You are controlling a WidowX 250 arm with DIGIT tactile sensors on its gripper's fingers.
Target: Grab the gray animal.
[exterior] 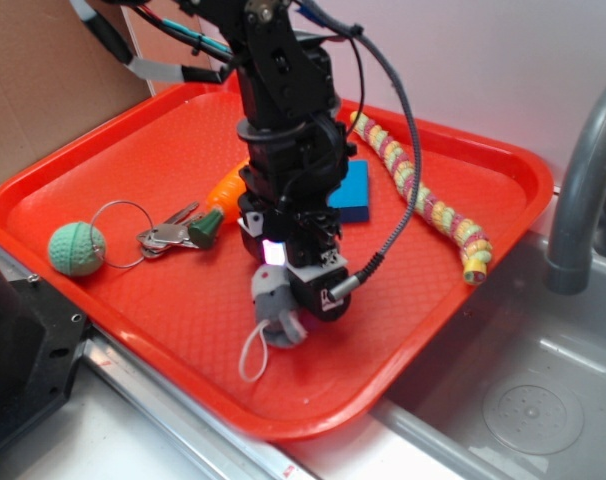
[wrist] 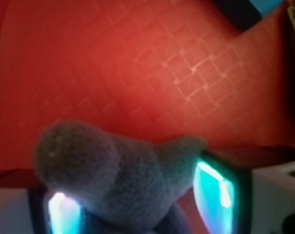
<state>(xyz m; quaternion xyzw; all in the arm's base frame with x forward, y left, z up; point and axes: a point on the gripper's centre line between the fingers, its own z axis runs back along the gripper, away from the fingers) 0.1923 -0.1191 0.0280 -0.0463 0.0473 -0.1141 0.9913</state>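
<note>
Pincer (exterior: pixel 275 292) pinching the gray animal (wrist: pixel 123 180) at the near middle of the red tray (exterior: pixel 183 300). Fingers (wrist: pixel 218 187) flank the plush body. Advice: keep the squeeze firm, lift straight, mind the dangling white tail (exterior: pixel 251 355).

The mouse (wrist: pixel 123 180) is blurred and cut off by the wrist view's bottom edge. In the exterior view the arm (exterior: pixel 283 110) hides part of the carrot (exterior: pixel 226 188) and part of the blue block (exterior: pixel 349 193).
</note>
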